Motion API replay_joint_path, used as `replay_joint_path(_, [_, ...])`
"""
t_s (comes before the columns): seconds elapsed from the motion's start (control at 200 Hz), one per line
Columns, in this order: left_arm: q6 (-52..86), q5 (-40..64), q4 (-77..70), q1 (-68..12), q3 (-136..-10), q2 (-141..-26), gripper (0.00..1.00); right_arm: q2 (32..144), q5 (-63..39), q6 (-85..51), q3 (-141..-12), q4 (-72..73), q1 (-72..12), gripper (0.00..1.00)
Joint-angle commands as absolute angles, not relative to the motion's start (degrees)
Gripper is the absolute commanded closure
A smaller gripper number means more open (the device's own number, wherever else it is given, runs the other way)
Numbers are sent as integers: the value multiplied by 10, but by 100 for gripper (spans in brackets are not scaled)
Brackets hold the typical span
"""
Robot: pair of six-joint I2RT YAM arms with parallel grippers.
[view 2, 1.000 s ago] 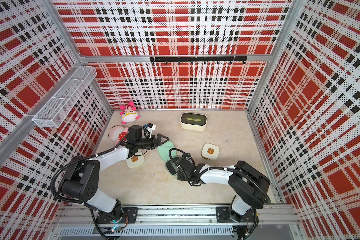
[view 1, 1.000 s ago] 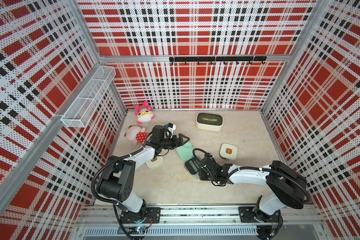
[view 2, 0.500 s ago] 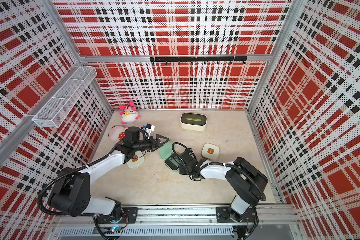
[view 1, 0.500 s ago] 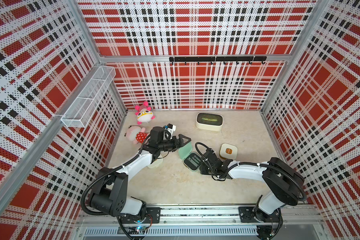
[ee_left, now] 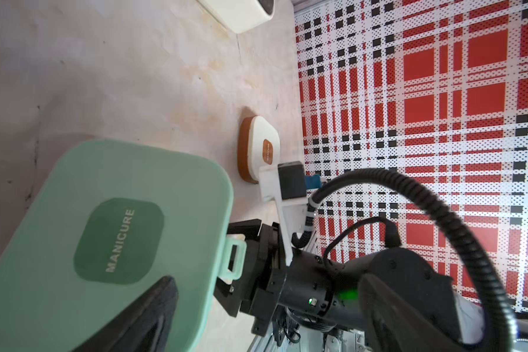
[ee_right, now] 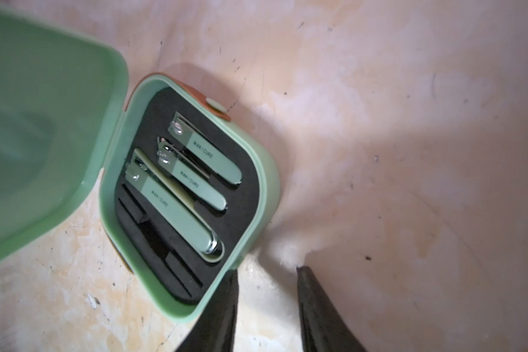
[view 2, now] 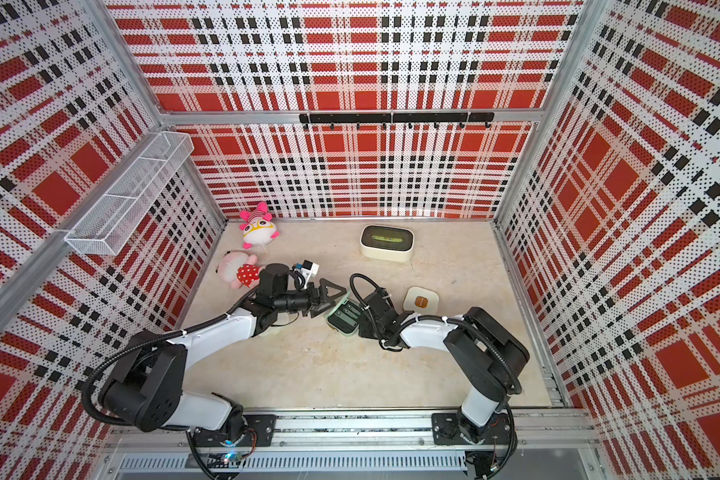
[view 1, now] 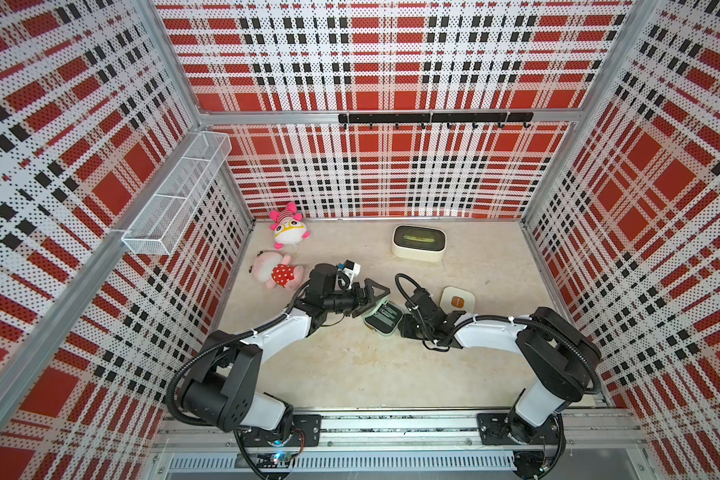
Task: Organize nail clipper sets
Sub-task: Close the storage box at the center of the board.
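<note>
My mint green case (view 1: 385, 319) sits open on the table (view 1: 350, 365) between both grippers. It looks light, hard and slippery, so I would pinch its rim. My left gripper (view 1: 371, 299) is spread wide by the lid (ee_left: 104, 228); my right gripper (ee_right: 266, 269) is a bit apart at a corner, holding nothing.

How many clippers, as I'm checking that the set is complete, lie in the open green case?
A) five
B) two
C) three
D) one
C: the right wrist view shows three clippers lying side by side in the black insert of the case.
</note>
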State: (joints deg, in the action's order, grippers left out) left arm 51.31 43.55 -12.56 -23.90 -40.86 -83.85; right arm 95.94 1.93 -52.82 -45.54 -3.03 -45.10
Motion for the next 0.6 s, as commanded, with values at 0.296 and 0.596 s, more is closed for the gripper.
replay_joint_path(0.296, [525,395,-178,-277,-401,-912,5,848,68,-548,-407,-87,-438,58])
replay_joint_path(0.596, [502,337,-166,-290,-409,-968,8,836,44,-574,-420,-75,-454,57])
